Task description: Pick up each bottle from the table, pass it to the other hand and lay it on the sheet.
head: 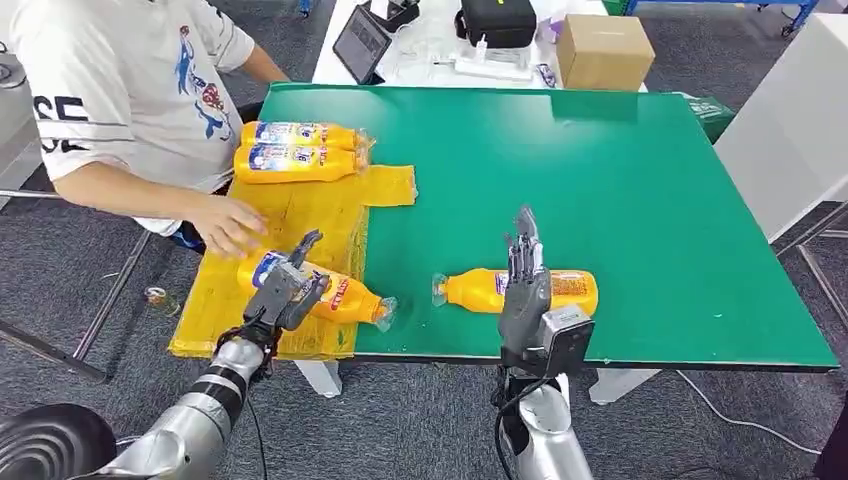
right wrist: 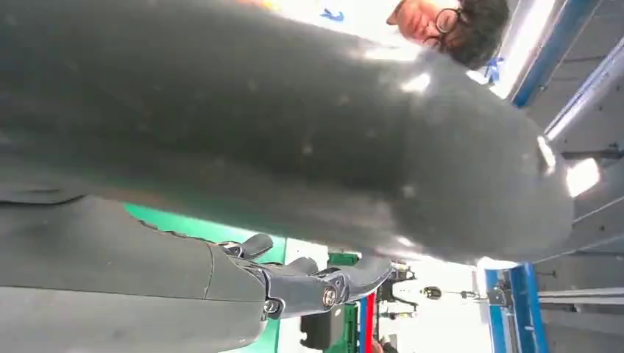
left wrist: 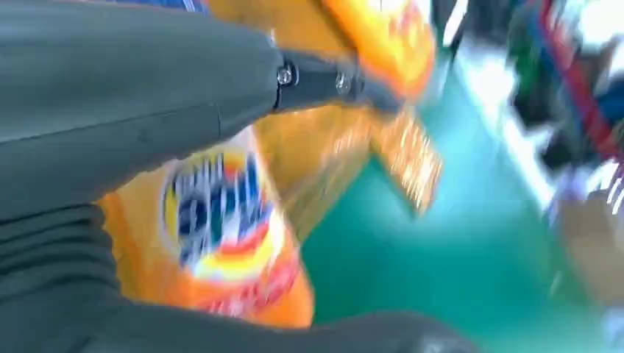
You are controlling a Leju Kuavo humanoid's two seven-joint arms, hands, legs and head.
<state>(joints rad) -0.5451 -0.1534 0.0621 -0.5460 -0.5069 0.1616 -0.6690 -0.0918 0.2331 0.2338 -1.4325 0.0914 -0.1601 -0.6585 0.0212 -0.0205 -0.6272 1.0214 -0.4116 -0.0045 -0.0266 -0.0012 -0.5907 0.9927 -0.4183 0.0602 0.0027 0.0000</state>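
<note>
A bottle [head: 520, 290] is seen lying flat on the green bench [head: 640, 200], well apart from the yellow sheet [head: 300, 215]. Its long side runs along the near edge of the bench, and its cap is pointed toward the sheet. The right robot hand [head: 524, 285] is placed right over it, fingers straight and apart, nothing gripped. This hand is judged the nearer one. The left robot hand [head: 288, 290] is open over another bottle [head: 345, 298] on the sheet, cap pointed away from it.

Bright even light; left wrist view heavily motion-blurred.
</note>
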